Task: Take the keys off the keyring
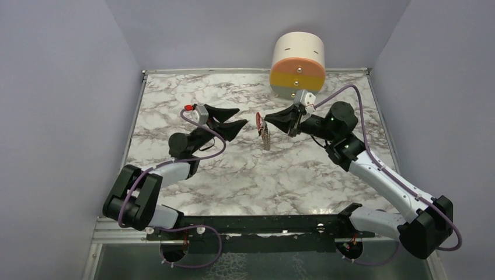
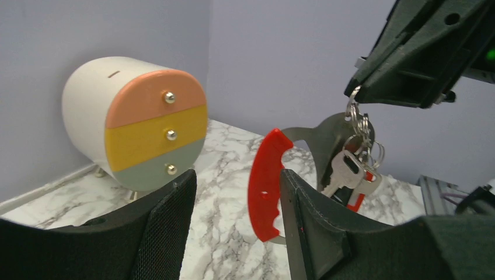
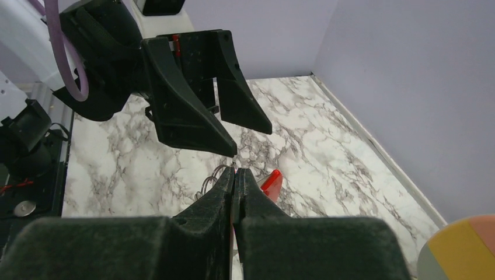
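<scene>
Keys (image 2: 345, 169) hang bunched off the keyring (image 2: 357, 119) in mid-air over the table (image 1: 233, 175) centre, with the red clip (image 2: 265, 186) dangling at their 9 o'clock in my left wrist view. Seen from the top, my right gripper (image 1: 269, 121) is at 3 o'clock of the bunch, jaws pinched tight on the top ring link. My left gripper (image 1: 240, 118) is at 9 o'clock, jaws spread wide and holding nothing, the clip just ahead of the gap. Drawers (image 1: 297, 64) are at 1 o'clock, well apart. Risks: left closes on the clip instead of a key; the bunch swings when touched; a pull drags the thin ring out of the right pinch and everything drops.
</scene>
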Motion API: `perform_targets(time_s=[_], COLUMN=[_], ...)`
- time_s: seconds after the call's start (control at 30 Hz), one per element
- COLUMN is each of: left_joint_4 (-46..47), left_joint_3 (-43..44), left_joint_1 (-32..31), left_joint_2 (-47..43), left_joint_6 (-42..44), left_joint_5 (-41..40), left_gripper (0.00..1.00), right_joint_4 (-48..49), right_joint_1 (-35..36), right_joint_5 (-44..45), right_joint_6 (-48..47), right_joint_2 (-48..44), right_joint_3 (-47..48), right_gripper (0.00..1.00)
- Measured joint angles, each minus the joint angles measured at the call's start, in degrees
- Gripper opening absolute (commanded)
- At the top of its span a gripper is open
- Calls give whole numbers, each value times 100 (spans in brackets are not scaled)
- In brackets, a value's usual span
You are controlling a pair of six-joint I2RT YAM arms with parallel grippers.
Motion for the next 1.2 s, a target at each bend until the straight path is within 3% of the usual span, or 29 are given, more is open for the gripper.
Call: perform_targets(time_s=[0.2,0.5,0.9,1.2], left_joint_4=[535,573,573,577], left_joint_3=[-72,155,345,20], left_joint_1=[-13,-280,-417,-494], left_joint_2=[83,734,614,103], left_joint_6=[-396,-966,-1121,-704], left_joint_5=[485,758,837,1036], left_gripper=[62,64,65,65], right_joint_4=[2,26,63,166], right_joint_1=[0,0,0,0], right_joint_5=[-258,-533,-872,-1005], right_joint_6=[0,11,46,52], right_joint_2=[-83,-227,-289,-313], right_joint_3=[-4,-22,-85,-116], right_gripper=[2,2,2,2])
